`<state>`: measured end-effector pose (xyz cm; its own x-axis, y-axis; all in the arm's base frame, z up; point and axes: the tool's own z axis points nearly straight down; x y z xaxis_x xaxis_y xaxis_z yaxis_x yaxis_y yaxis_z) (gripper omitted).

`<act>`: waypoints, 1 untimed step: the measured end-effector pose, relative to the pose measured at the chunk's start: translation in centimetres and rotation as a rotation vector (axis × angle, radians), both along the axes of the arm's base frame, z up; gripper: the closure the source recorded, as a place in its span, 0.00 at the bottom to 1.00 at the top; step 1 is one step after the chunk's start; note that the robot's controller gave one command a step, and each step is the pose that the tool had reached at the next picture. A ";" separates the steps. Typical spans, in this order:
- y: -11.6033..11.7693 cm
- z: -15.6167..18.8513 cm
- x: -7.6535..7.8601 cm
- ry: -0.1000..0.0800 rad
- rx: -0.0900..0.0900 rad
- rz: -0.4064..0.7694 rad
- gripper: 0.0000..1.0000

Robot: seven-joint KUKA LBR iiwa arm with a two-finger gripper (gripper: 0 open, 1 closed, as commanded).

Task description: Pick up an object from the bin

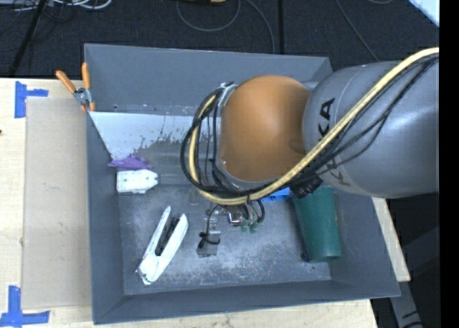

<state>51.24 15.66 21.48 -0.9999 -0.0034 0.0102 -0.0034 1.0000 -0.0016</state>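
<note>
The arm (373, 140) reads "KA" on its grey casing. The gripper (209, 239) hangs just beside a long white-and-black tool (163, 245). I cannot tell whether it is spread or closed.

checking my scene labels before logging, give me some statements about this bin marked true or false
1. The dark green cylinder lies at the view's right of the bin. True.
2. The white flat tool with a black strip lies against the cylinder. False: it lies apart from it, at the view's left of the gripper.
3. The white and purple object lies at the view's left of the bin. True.
4. The gripper is over the white and purple object. False: it is near the bin's middle, between the white tool and the cylinder.
</note>
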 end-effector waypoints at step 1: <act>-0.1 0.5 0.2 -0.008 0.001 -0.005 0.00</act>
<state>51.39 15.55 21.94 -1.0000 0.0014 0.0021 0.0014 1.0000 -0.0002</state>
